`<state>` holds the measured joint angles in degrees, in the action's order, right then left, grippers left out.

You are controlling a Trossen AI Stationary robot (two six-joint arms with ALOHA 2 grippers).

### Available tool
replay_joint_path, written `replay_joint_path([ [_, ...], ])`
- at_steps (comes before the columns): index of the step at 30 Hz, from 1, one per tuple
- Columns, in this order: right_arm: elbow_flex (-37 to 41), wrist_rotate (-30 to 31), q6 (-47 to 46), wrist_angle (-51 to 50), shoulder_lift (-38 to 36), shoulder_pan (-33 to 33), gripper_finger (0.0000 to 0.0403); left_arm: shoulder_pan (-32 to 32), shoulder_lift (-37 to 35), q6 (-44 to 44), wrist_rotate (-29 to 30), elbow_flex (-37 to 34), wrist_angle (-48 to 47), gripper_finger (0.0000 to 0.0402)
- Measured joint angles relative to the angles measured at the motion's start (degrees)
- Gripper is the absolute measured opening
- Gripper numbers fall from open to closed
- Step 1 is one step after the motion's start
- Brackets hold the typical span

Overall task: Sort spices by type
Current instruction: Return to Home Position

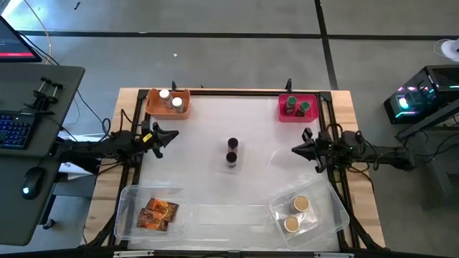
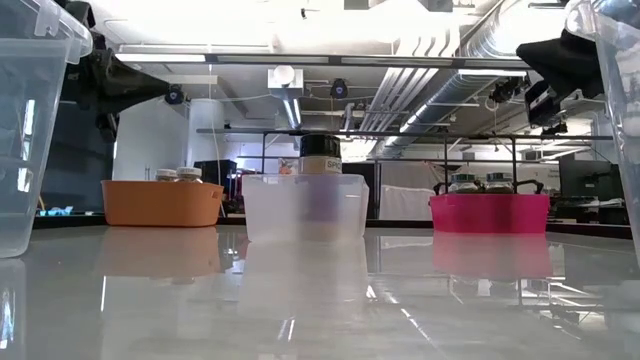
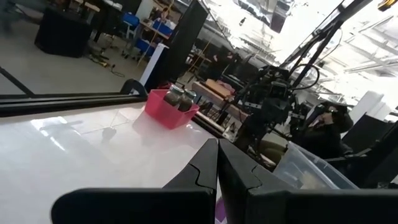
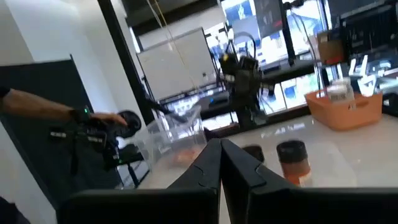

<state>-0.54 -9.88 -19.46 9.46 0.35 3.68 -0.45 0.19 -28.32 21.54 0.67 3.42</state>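
Two black-lidded spice jars [image 1: 232, 145] [image 1: 232, 158] stand side by side at mid-table, one also showing in the right wrist view [image 4: 291, 158]. Two white-lidded jars [image 1: 170, 99] sit in the orange bin [image 1: 155, 109]. Two green-lidded jars [image 1: 296, 106] sit in the pink bin [image 1: 282, 113]. Two tan-lidded jars [image 1: 295, 213] stand in the near-right clear tray [image 1: 333, 215]. Orange-brown packets [image 1: 157, 213] lie in the near-left clear tray [image 1: 128, 218]. My left gripper [image 1: 173, 134] [image 3: 217, 149] hovers shut left of the black-lidded jars. My right gripper [image 1: 295, 150] [image 4: 221, 149] hovers shut to their right. Neither touches anything.
A third clear tray [image 1: 222, 215] [image 2: 305, 205] lies at mid-table, around the two black-lidded jars. A black frame rail [image 1: 237, 92] runs along the table's far edge. A person's arm and hand [image 4: 93, 116] show beyond the table's left side. Open surface lies around the centre tray.
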Motion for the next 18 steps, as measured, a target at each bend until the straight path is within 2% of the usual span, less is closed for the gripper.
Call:
replay_joint_path([
  [18,0.0,0.1,0.0,-7.1,1.1,0.0,0.0001,0.0,0.0,0.0,0.0,0.0,0.0,0.0],
])
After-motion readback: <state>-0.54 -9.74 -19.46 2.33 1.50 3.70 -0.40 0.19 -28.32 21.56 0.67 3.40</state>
